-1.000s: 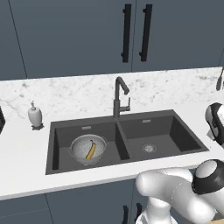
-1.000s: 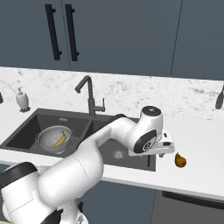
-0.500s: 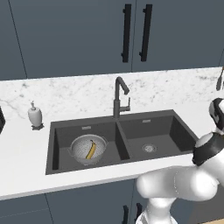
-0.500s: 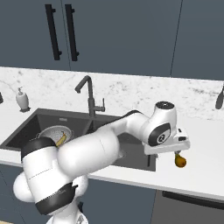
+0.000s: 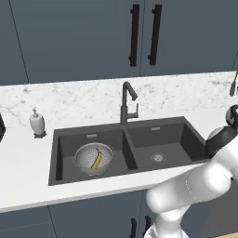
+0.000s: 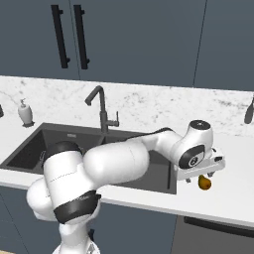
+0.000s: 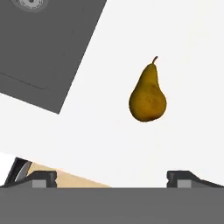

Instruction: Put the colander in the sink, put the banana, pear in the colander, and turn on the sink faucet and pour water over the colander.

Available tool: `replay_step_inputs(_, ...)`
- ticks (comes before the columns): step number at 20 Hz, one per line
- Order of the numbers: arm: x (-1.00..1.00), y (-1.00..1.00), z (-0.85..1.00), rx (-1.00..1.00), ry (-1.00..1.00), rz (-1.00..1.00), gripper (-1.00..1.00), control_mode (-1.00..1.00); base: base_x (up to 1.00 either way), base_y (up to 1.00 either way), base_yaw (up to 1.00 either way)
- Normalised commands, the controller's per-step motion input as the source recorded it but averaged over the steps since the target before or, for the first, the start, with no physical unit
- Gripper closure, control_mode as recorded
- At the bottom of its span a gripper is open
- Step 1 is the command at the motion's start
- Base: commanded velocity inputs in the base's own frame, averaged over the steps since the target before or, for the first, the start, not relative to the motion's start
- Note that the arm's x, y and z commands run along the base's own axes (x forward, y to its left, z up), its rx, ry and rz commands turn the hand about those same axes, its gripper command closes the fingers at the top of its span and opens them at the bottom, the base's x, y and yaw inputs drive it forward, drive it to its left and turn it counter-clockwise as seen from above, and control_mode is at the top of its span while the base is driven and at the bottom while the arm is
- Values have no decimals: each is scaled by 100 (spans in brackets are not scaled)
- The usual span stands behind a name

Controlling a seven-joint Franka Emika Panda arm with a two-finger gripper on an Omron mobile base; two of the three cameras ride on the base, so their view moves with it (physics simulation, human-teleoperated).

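White marble worktop (image 5: 28,153) | colander (image 5: 94,158) with banana (image 5: 96,159) sits in sink (image 5: 60,158), lower left | our tool (image 7: 111,177) spread wide, empty, above pear (image 7: 148,96) on worktop, lower right | pear, faucet (image 5: 126,102) remain

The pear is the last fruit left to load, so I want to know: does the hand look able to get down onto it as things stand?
Probably yes. The hand hangs open above the pear, which lies alone on bare counter beside the sink.

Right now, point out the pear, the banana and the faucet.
pear (image 7: 148,99): hand view, its plump belly.
banana (image 5: 96,160): left base view, mid-length, inside the colander.
sink faucet (image 5: 124,109): left base view, upright stem.
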Motion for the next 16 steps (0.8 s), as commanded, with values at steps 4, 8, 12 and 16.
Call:
replay_step_inputs(4,38,-20,0,0,0,13,-100,-100,0,0,0)
replay_step_inputs(8,23,-6,-3,0,5,15,-100,-100,0,0,0)
replay_step_inputs(12,22,-3,-27,0,5,12,-100,-100,0,0,0)
replay_step_inputs(16,31,-5,-35,0,8,10,-100,-100,0,0,0)
